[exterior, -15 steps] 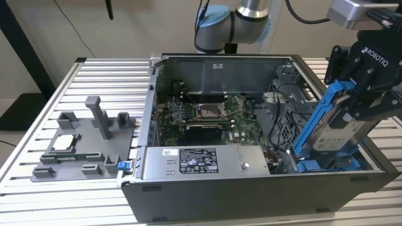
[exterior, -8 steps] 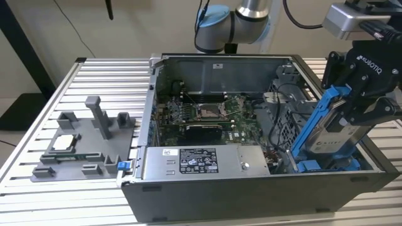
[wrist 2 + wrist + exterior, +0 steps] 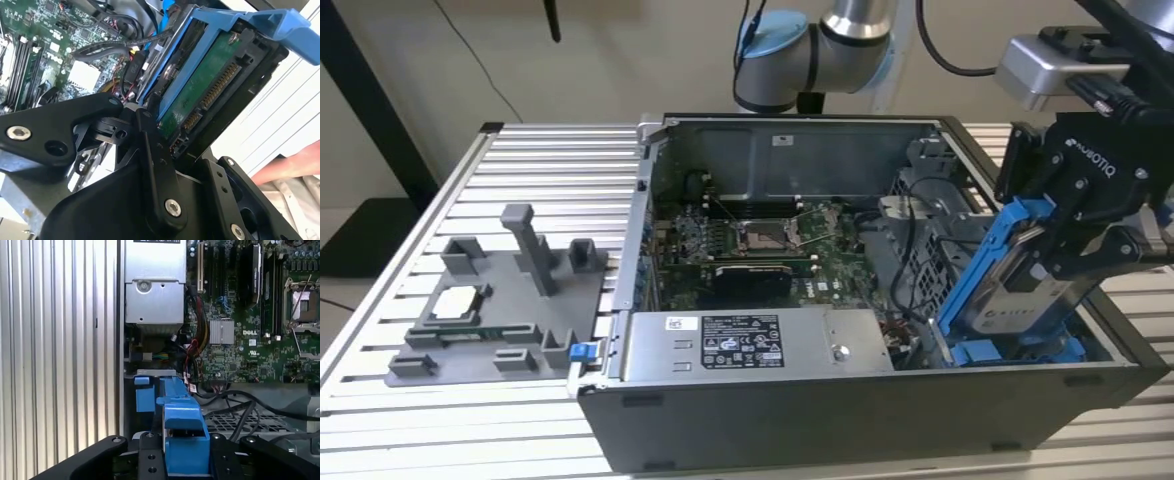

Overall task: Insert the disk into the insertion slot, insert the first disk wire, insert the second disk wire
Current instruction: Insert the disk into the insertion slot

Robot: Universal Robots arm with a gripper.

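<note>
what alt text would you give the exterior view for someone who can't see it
A black gripper holds the disk, in its blue carrier, tilted, lower end at the insertion slot, at the exterior view's right end of an open computer case. A grey fixture stands on the slatted table at that view's left.

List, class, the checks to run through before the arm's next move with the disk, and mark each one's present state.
1. The disk clamped in the tool: ok.
2. The disk seated in the insertion slot: not ok; it stands tilted, sticking up out of the case.
3. The disk's connector uncovered: ok.
4. Connector wired up: not ok; nothing is plugged in.
5. Black cables clear of the slot: cannot tell.
</note>
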